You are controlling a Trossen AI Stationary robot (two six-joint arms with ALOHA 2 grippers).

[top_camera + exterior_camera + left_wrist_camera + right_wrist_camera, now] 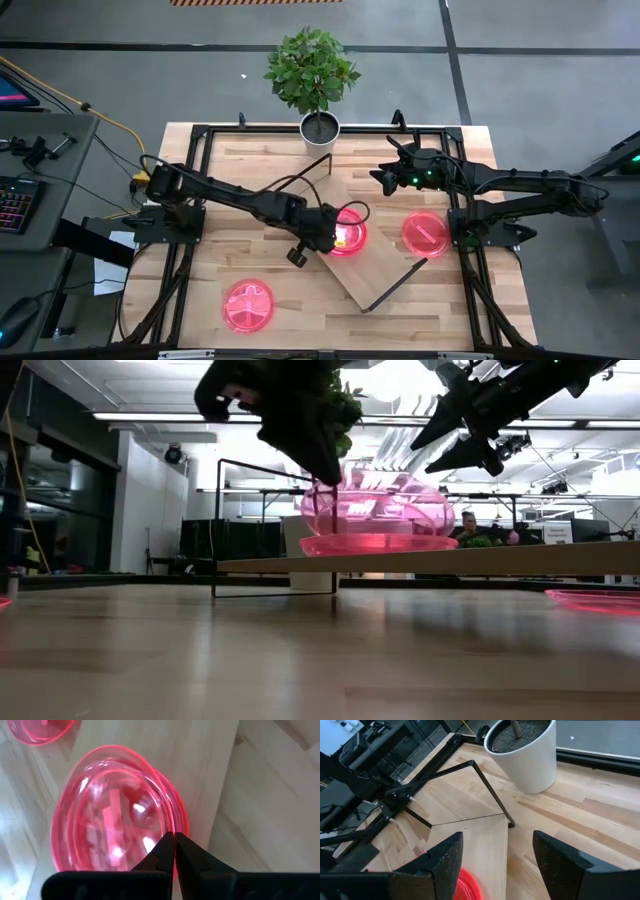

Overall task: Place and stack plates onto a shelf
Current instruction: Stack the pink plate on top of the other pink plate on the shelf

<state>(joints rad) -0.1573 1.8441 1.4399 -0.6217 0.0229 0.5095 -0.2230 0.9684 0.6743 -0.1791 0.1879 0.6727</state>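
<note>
Now | left fingers clamp plate rim (over shelf) | right fingers apart

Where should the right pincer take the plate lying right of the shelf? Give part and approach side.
Probably the rim of the plate, at its far edge nearest the open right pincer, coming down from above. It lies flat on the table, so only the thin raised rim gives a pinch: one finger inside, one outside.
</note>
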